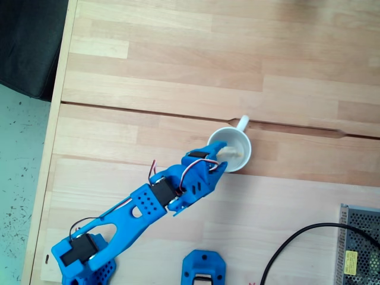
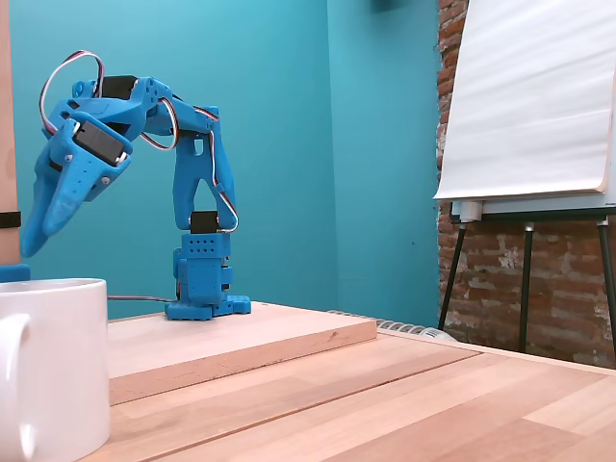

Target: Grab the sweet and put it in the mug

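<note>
In a fixed view from above, the white mug (image 1: 237,161) stands mid-table with its short handle (image 1: 242,123) pointing away. A pale, yellowish sweet (image 1: 229,153) shows inside the mug's opening, right at the tip of my blue gripper (image 1: 219,159). The gripper reaches over the mug's left rim. From the side, in a fixed view, the gripper (image 2: 34,245) points downward just above the mug (image 2: 53,371). Its fingers are partly open. I cannot tell whether they touch the sweet or whether it rests in the mug.
The arm's base (image 2: 202,289) stands on a raised wooden board. A black cable (image 1: 297,240) and a metal mesh box (image 1: 359,246) lie at the lower right, and a blue part (image 1: 203,268) sits at the bottom edge. The table's left edge (image 1: 56,119) is close.
</note>
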